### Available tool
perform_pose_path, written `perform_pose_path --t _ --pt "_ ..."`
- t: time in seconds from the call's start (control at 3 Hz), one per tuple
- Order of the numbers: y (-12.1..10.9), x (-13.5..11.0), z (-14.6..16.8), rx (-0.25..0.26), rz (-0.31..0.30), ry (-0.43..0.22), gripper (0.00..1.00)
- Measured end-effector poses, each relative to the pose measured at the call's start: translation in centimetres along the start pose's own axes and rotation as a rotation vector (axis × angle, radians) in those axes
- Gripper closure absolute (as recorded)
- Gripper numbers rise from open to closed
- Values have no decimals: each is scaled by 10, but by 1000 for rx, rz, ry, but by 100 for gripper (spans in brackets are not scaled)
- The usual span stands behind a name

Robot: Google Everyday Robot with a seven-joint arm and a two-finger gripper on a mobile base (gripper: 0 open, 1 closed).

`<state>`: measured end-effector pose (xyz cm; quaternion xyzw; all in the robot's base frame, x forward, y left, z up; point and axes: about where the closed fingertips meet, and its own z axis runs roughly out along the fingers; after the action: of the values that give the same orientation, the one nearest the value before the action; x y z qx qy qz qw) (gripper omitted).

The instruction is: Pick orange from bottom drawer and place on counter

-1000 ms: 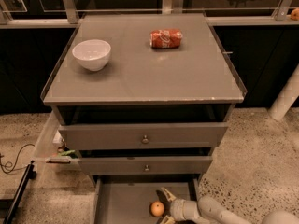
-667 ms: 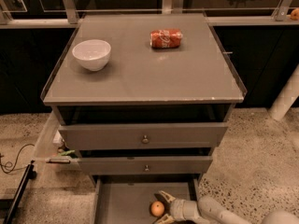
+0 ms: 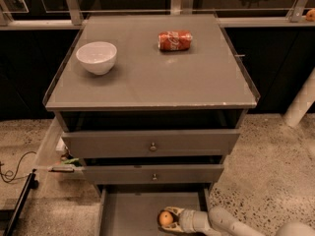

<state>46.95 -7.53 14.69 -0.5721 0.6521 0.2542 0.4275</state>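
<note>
The orange (image 3: 166,218) lies on the grey floor of the open bottom drawer (image 3: 129,214), right of its middle, near the lower edge of the view. My gripper (image 3: 168,220) reaches in from the lower right, low inside the drawer, with its pale fingers above and below the orange and close around it. The counter (image 3: 152,77) is the flat grey top of the cabinet, above the two knobbed drawers.
A white bowl (image 3: 96,57) stands on the counter at the left. A red crushed soda can (image 3: 174,40) lies at the back middle. Cables and clutter (image 3: 64,163) sit on the floor left of the cabinet. A white post (image 3: 302,102) stands at the right.
The gripper has moved slightly left and its fingers now sit closer around the orange. The orange has barely moved.
</note>
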Motion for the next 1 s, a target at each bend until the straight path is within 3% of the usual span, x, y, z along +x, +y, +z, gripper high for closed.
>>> perform_pose_path --t 0.33,0.67,1.0 --pt "0 0 0 0 0 0 89" --pt "0 0 0 0 0 0 100" --pt "2 0 2 -9 8 -2 100"
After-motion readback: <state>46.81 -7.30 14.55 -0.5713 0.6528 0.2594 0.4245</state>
